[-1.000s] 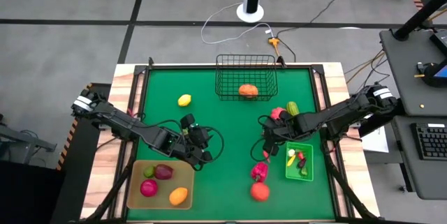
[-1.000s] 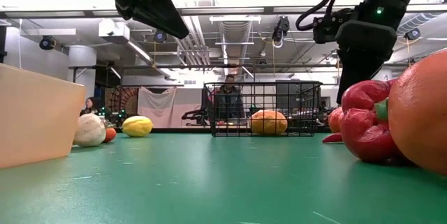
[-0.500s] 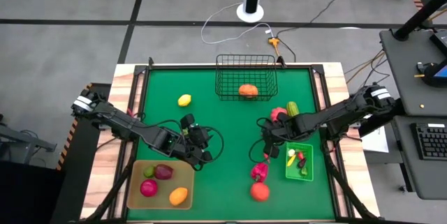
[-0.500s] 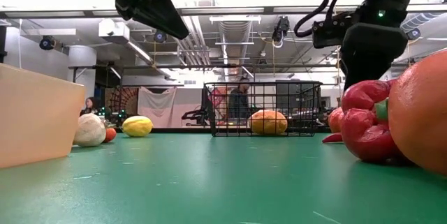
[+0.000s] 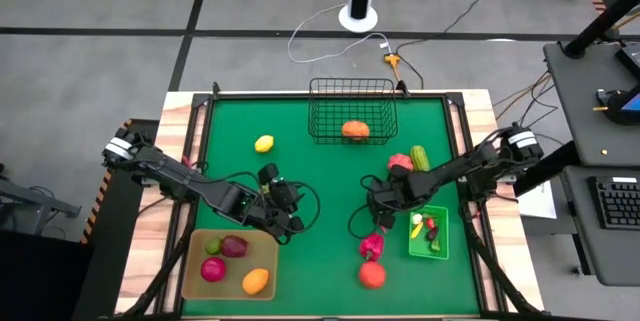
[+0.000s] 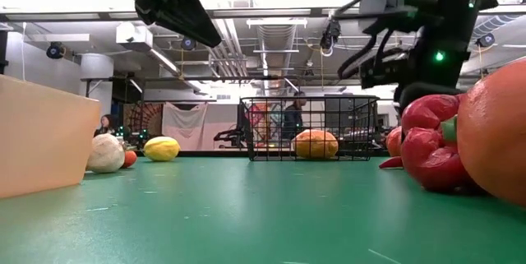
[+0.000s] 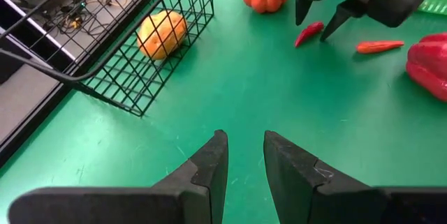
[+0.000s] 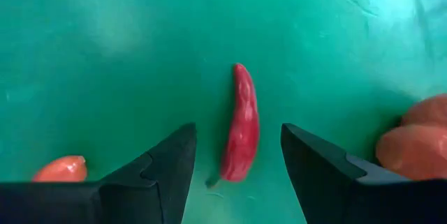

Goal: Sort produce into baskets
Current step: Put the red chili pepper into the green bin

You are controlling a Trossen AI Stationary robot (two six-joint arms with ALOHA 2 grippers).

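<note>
Two dark jointed arms, looped black cables, wedge-shaped black pincer fingers [image 8: 167, 172]

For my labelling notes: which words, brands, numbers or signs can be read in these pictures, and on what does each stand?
None can be read.
Produce, wire basket, tan tray, green bin: no text shows.
Both arms: no readable marking.
Keyboard beside the table: keys too small to read.
</note>
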